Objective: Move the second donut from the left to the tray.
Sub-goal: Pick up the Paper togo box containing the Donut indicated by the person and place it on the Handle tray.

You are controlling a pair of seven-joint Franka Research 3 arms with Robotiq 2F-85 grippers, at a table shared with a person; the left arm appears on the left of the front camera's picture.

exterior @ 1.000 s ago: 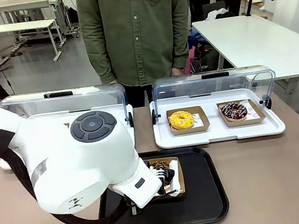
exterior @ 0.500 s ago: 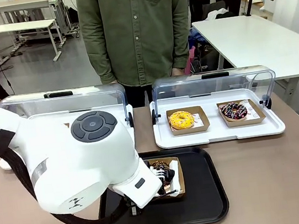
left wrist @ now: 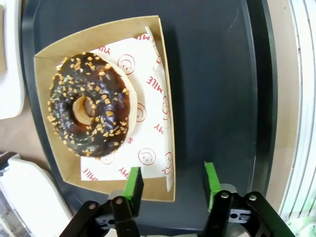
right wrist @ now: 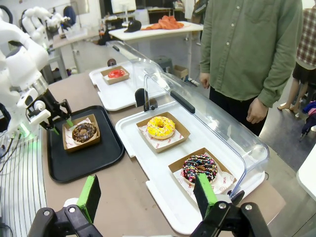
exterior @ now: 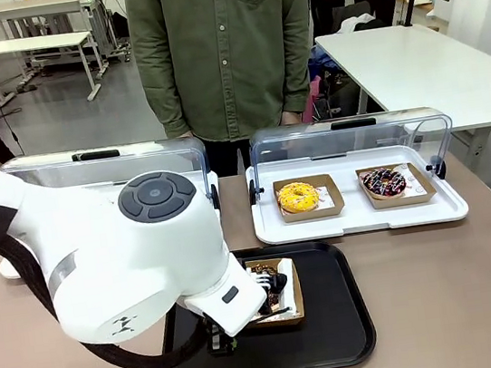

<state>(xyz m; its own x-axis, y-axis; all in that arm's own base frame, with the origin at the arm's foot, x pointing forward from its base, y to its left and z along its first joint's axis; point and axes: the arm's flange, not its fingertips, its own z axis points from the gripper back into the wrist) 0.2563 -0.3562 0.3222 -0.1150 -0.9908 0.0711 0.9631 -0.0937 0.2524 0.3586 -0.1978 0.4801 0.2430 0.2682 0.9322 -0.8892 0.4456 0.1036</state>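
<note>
On the left of the front view the big white left arm bends down over the table, and its tool sits low at the near-left edge of the chocolate donut. That donut, with its yellowish sprinkles, lies in a brown cardboard holder on the black tray, near the tray's middle. In the left wrist view the green pads stand apart: one is at the holder's near wall, the other hangs over bare tray, and neither touches the donut; whether the first pad touches the cardboard cannot be told. The donut rests on white paper printed with red smileys.

Farther right, behind the tray, a white display tray with its clear dome lid raised carries a yellow donut and a dark donut with multicoloured sprinkles, each in its own holder. A person in a green shirt stands at the far side.

In the right wrist view the right tool hangs above the table's edge near the display tray, its fingers spread wide with nothing between them; a red-glazed donut sits on the other display tray beyond
</note>
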